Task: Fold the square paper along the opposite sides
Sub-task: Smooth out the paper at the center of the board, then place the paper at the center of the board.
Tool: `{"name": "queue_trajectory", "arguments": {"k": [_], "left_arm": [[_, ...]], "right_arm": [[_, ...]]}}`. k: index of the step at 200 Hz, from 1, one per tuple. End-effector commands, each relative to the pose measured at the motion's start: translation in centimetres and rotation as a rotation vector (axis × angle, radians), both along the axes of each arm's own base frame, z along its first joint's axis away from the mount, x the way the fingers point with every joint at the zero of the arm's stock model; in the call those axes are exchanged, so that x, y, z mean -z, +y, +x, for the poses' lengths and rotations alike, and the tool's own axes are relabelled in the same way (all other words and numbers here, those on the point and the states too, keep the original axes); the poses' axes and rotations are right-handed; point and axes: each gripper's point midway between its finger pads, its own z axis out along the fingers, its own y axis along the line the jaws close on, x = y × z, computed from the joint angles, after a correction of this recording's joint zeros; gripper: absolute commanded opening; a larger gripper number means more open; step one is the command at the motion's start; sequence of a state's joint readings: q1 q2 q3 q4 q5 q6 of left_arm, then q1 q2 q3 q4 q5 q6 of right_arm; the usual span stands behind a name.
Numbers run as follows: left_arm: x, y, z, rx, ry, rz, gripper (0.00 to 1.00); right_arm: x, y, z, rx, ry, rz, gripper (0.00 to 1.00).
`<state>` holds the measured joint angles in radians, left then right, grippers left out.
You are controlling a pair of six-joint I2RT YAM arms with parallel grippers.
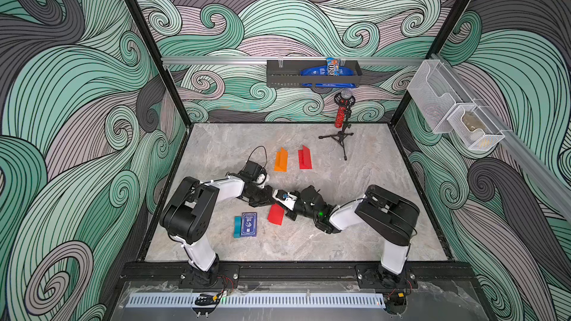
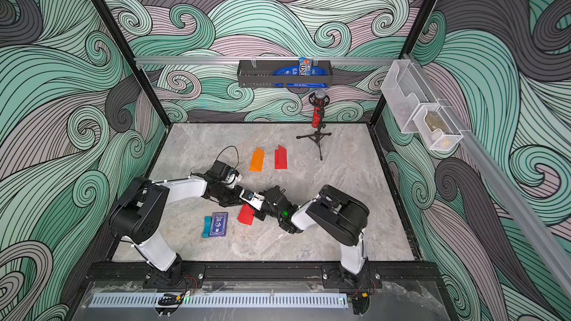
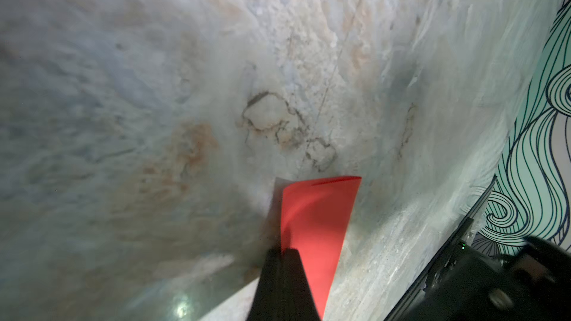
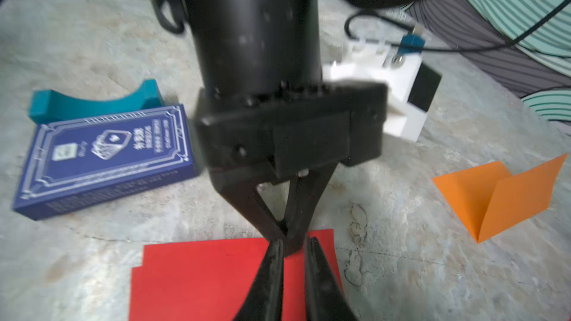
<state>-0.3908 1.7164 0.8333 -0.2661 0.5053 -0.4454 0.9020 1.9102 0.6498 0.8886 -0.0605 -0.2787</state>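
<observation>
Black wall basket [image 1: 284, 81], upper centre — blue pouch [image 1: 312, 71], candy bag [image 1: 333, 66]; left gripper [image 3: 285, 250] pinched on folded red paper [image 1: 275, 214]; right gripper [image 4: 295, 242] — jaws narrowly parted over it.

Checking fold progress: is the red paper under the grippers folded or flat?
Folded: the red paper shows two stacked layers, edges slightly offset.

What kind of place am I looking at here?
Probably a robot test booth: left arm and right arm bolted by a table, patterned walls closing it in, folded orange paper as props.
</observation>
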Motion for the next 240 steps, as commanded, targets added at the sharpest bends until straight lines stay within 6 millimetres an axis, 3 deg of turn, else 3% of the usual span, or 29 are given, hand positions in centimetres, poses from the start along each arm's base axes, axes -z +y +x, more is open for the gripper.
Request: {"name": "queue_trajectory", "arguments": {"k": [1, 24, 68, 99, 121, 137, 160, 179, 211, 240], "left_arm": [[2.5, 2.7, -1.7, -0.021, 0.063, 0.131, 0.00], [2.4, 2.6, -1.6, -0.024, 0.060, 0.128, 0.00], [2.4, 2.6, -1.6, -0.022, 0.060, 0.125, 0.00], [2.0, 2.6, -1.5, -0.024, 0.048, 0.118, 0.00], [1.2, 2.2, -1.3, -0.021, 0.032, 0.093, 0.00], [-0.4, 1.2, -0.9, -0.014, 0.004, 0.024, 0.00], [-4.3, -1.0, 0.4, 0.018, -0.062, -0.118, 0.00], [-8.2, -2.4, 1.7, 0.042, -0.125, -0.231, 0.00], [-14.8, -4.2, 3.3, 0.066, -0.226, -0.437, 0.00], [-18.2, -5.2, 3.5, 0.065, -0.241, -0.593, 0.00]], "right_arm": [[3.1, -1.5, 1.0, 0.053, 0.014, -0.098, 0.16], [4.8, -3.1, 1.3, 0.112, 0.025, -0.133, 0.16], [6.2, -6.4, 1.1, 0.210, 0.006, -0.183, 0.16], [6.4, -8.7, 1.9, 0.293, -0.014, -0.213, 0.16], [5.3, -9.7, 2.6, 0.341, 0.004, -0.196, 0.17], [3.6, -9.8, 2.5, 0.351, 0.022, -0.170, 0.19], [-0.2, -9.3, 2.0, 0.369, 0.114, -0.078, 0.29], [-3.5, -8.6, 1.0, 0.370, 0.254, 0.022, 0.38], [-9.5, -7.8, -0.6, 0.346, 0.522, 0.282, 0.43], [-14.4, -7.8, -1.1, 0.301, 0.707, 0.489, 0.48]]}}
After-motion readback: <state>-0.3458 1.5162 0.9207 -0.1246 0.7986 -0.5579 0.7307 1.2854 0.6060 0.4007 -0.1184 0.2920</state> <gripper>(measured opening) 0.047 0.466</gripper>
